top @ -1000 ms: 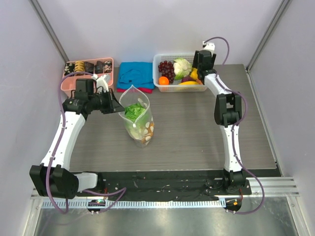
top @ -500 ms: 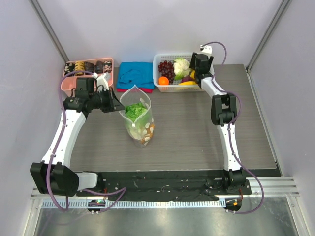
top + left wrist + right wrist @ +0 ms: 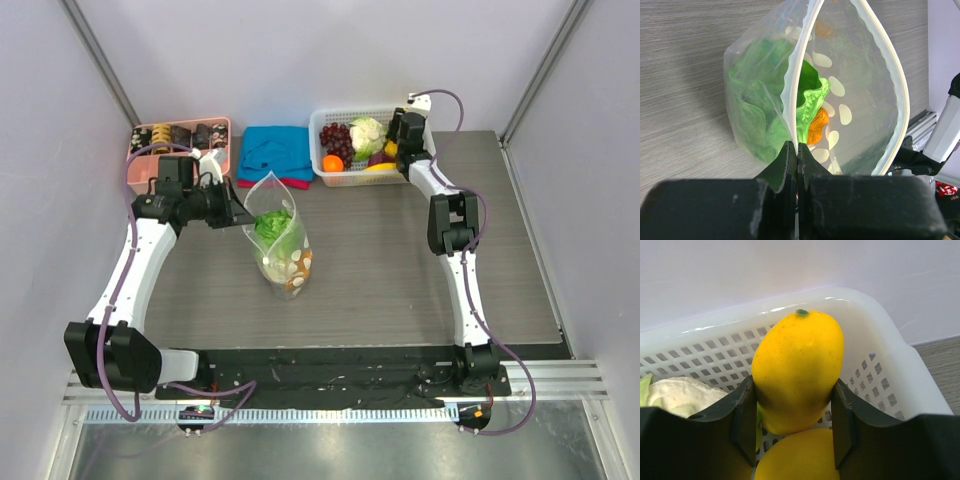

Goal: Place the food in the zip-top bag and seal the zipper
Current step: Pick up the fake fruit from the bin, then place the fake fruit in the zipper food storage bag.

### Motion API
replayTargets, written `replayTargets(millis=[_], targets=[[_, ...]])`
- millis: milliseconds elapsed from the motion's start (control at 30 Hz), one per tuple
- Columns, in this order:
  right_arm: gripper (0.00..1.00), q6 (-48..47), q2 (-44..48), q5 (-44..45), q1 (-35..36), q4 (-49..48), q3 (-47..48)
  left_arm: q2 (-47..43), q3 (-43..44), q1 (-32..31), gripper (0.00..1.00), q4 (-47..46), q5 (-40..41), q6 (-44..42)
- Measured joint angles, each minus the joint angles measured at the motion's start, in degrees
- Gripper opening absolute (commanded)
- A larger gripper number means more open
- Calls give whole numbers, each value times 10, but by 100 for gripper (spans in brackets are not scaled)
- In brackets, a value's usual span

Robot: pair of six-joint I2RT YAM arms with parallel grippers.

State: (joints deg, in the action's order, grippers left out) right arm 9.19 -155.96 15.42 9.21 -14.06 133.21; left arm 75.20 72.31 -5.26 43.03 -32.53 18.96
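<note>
From above, we see the zip-top bag (image 3: 281,243) standing upright on the surface (image 3: 400,270), left of centre, with its mouth facing up and spread open. The left gripper (image 3: 236,212) holds the bag's left rim. We judge this hold is there because the pouch is floppy and would slump or close by itself. Green lettuce (image 3: 272,225) already sits inside. The right gripper (image 3: 400,141) is at the far edge, over the white basket (image 3: 320,122), well apart from the bag.

In the left wrist view, the left gripper (image 3: 797,151) is pinched tight on the near strip of the zipper (image 3: 801,75), with no gap between its fingers. The other lip bows away, which leaves a lens-shaped opening. We think gripping one lip only is what lets the mouth gape. The lettuce (image 3: 809,100) lies against the near wall, and an orange knobbly piece (image 3: 817,125) sits just under it. The zipper is plainly not yet pressed together.

In the right wrist view, the right gripper (image 3: 794,390) is clamped on a yellow fruit (image 3: 797,360), with a finger touching each side and the green stem dot at the fruit's far end. A second yellow fruit (image 3: 800,457) lies just below it. The basket (image 3: 875,340) wall rises behind, and a pale piece (image 3: 675,392) sits to the left. We judge the grip spans the fruit's narrower width for a firm hold. Next the fruit must go to the bag's opening, and it could catch on the free lip. Sealing comes last.
</note>
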Motion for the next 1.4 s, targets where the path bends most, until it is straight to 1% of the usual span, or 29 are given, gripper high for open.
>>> replayTargets(millis=[100,133,200,233,467,633,733,867,1000,1100,1233,1300,1400], targets=[[18,11,2,-7,-1,-5,-5,1,1,0,0,0,0,-1],[12,16,5,-10,-1,-8,-11,1,2,0,0,0,0,-1],[8,21,12,-14,-1,-13,-24,1,4,0,0,0,0,-1],[1,25,17,-17,-1,-13,-30,1,5,0,0,0,0,-1],[1,48,65,-39,-5,-9,-40,1,10,-2,0,0,-1,1],[1,54,119,-54,-4,-15,-40,1,17,-11,0,0,-1,-1],[1,56,163,-65,-4,-21,-57,1,20,-19,0,1,0,-3],[1,75,249,-116,-4,-21,-125,1,28,-30,0,2,4,-6],[1,112,373,-194,2,-2,-230,0,39,-40,0,3,5,-10],[1,146,477,-243,26,12,-308,0,39,-42,0,3,5,-9],[1,176,610,-285,96,32,-409,0,39,-42,0,0,4,1],[1,179,664,-302,147,51,-448,0,38,-42,0,0,3,6],[1,170,702,-314,205,80,-469,0,38,-42,0,-2,1,16]])
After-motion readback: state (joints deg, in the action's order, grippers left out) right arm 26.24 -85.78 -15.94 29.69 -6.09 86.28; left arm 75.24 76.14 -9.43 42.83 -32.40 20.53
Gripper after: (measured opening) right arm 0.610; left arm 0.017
